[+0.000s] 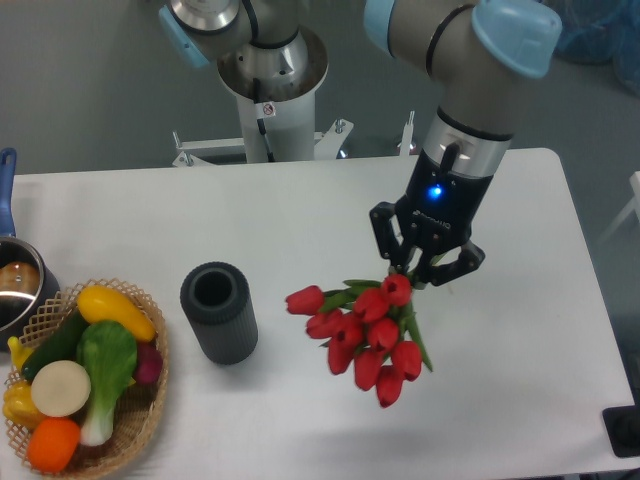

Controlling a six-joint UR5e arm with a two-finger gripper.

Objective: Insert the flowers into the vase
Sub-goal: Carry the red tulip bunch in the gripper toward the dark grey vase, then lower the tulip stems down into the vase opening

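The flowers, a bunch of red tulip buds with green stems and leaves, hang in the air right of centre, buds pointing down toward the front. My gripper is shut on the stems at the top of the bunch and holds it above the table. The vase, dark grey and ribbed, stands upright to the left of the flowers with its round mouth open and empty. A clear gap lies between the nearest bud and the vase.
A woven wicker basket with toy vegetables and fruit sits at the front left. A blue-handled metal pot stands at the left edge. The arm's base stands behind the table. A dark object sits at the front right corner.
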